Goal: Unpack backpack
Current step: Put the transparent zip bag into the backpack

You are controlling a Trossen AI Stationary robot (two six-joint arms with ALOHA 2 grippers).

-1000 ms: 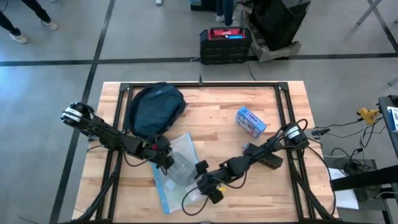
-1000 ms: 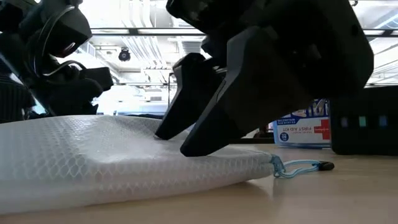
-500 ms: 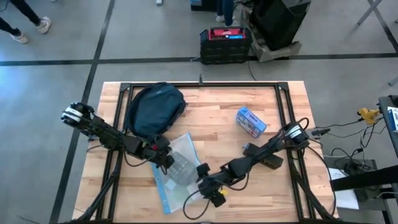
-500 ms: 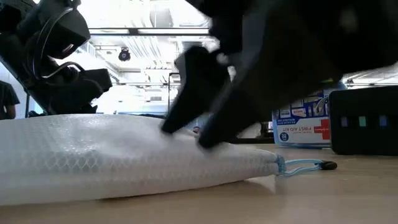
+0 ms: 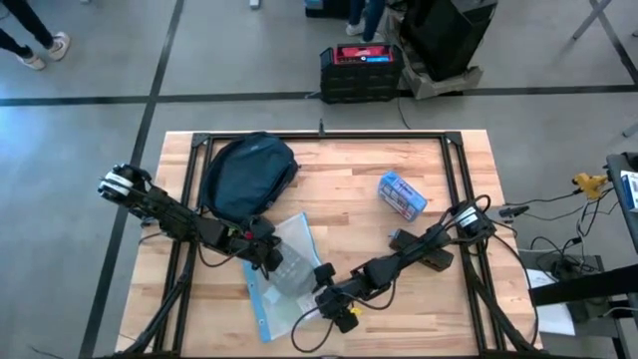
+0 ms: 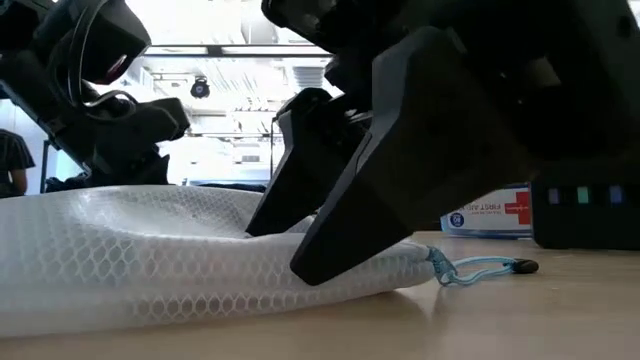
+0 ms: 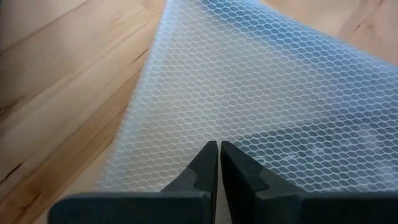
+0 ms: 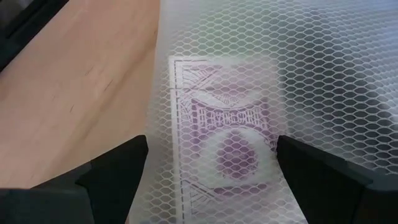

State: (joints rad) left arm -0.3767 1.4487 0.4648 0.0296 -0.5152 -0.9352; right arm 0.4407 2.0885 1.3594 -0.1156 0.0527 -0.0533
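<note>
Mesh pouch (image 8: 249,93) under spread right pincer (image 8: 211,163) shows purple card, left pincer (image 7: 219,152) pressed together.

Robotics lab — framed workbench (image 5: 329,199), taped concrete floor (image 5: 90,60)

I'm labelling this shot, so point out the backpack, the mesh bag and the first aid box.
backpack (image 5: 247,175), high view, middle of its top panel.
mesh bag (image 5: 282,267), high view, its middle.
first aid box (image 5: 402,195), high view, its top face.

Box (image 6: 488,212): "FIRST AID KIT", red cross; smaller print unreadable.
</note>
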